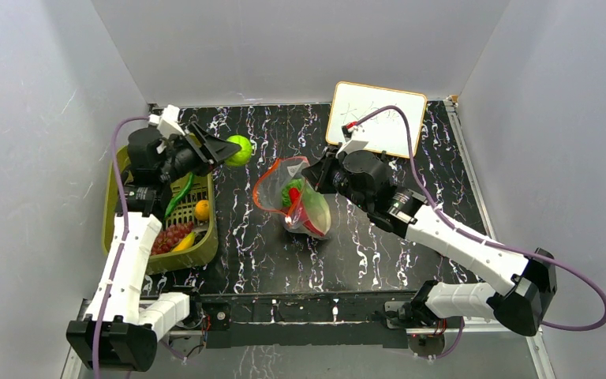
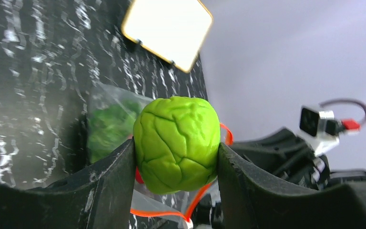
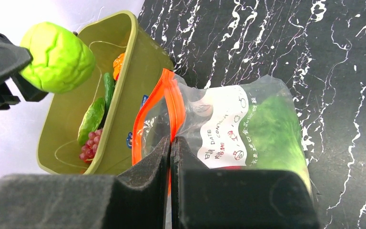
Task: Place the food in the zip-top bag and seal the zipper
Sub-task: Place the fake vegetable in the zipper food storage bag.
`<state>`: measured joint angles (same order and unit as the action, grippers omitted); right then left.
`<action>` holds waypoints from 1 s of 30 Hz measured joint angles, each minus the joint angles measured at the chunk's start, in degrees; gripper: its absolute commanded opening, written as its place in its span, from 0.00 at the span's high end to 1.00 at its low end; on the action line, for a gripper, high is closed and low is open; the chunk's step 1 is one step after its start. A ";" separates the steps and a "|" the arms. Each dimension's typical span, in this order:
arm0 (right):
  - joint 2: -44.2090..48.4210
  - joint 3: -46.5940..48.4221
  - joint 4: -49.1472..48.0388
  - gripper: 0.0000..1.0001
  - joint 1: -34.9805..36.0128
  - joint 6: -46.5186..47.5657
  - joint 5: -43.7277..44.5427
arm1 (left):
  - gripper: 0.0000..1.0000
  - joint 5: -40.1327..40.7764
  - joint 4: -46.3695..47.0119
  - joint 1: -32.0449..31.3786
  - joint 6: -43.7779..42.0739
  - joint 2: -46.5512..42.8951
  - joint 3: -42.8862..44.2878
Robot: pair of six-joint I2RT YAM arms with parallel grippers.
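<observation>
My left gripper (image 1: 222,150) is shut on a pale green cabbage (image 1: 240,149), held in the air between the basket and the bag; it fills the left wrist view (image 2: 177,137) between the fingers (image 2: 105,176). The clear zip-top bag (image 1: 296,196) lies mid-table with its mouth open to the left, green and red food inside. My right gripper (image 1: 316,170) is shut on the bag's red-orange zipper (image 3: 171,102) at the mouth's far edge, holding it up. The bag's label and green contents show in the right wrist view (image 3: 257,129).
An olive-green basket (image 1: 203,251) at the left holds an orange (image 1: 202,209), purple grapes (image 1: 170,235), a banana (image 1: 183,242) and a green pod (image 1: 180,194). A white board (image 1: 376,118) lies at the back right. White walls enclose the black marbled table (image 1: 379,253).
</observation>
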<state>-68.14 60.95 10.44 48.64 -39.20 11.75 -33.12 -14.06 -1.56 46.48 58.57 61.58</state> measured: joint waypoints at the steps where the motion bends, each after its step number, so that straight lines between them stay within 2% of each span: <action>1: -0.20 0.00 -0.11 1.00 0.00 -0.31 -0.15 | 0.82 -0.76 0.96 -1.33 0.07 0.00 -0.50; 8: -1.25 0.02 -1.14 1.00 0.00 -1.79 -1.25 | 0.84 -4.28 7.48 -8.87 1.57 0.00 -4.31; 20: -1.75 0.02 -1.70 1.00 0.00 -3.37 -1.66 | 0.83 -4.26 9.33 -13.90 1.97 0.98 -8.07; 30: -2.82 0.35 -2.47 1.00 0.00 -3.80 -2.21 | 0.82 -0.44 7.85 -19.91 0.98 4.37 -8.44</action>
<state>-70.96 61.30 7.97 48.64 -43.00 9.54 -33.56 -6.22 -21.47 47.46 62.94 53.15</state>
